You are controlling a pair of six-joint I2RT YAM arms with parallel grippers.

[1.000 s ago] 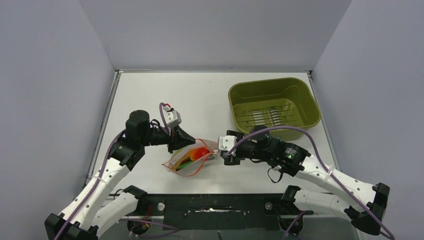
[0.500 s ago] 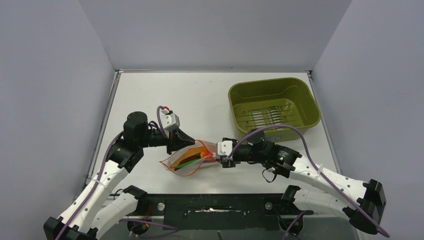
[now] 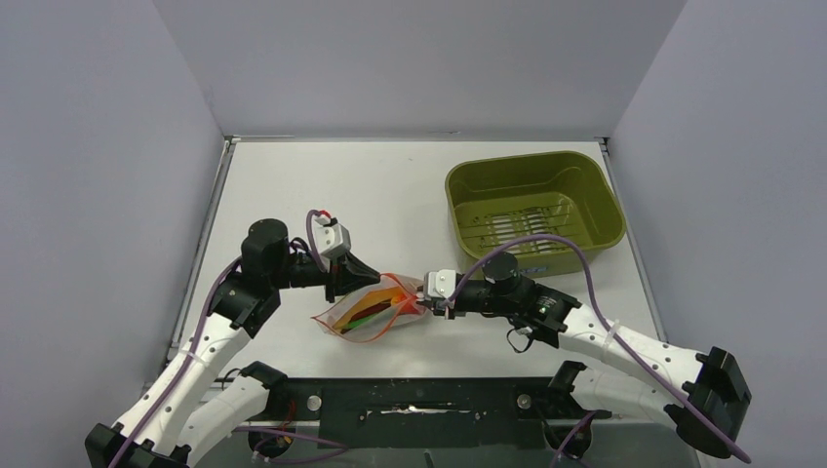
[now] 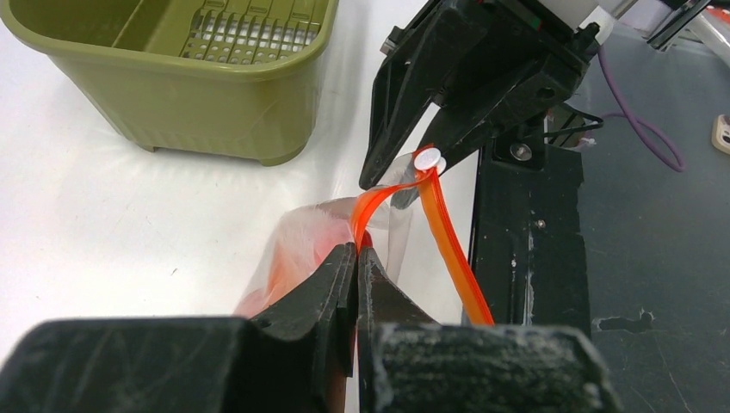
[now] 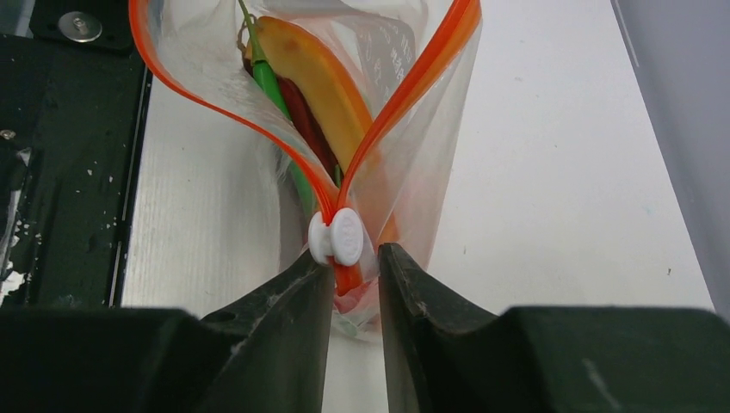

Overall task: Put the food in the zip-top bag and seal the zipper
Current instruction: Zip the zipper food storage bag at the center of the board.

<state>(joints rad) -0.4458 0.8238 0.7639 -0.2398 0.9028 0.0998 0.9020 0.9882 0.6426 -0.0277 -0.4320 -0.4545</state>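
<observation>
My left gripper (image 4: pixel 355 252) is clamped on the zipper (image 4: pixel 448 245) partway along the back rim of the zip-top bag (image 3: pixel 363 314), which sits between the two arms near the front of the table (image 3: pixel 390 195) (food (image 5: pixel 320 82) inside, mouth gaping). My right gripper (image 5: pixel 355 258) has its jaws narrowly apart, flanking the strip just under the white slider (image 5: pixel 337 237). I cannot tell whether they pinch it.

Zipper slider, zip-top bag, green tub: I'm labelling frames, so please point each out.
zipper slider (image 5: pixel 337 237), right wrist view, its white round face.
zip-top bag (image 5: pixel 426 146), right wrist view, clear right panel.
green tub (image 4: pixel 198 95), left wrist view, front wall.
</observation>
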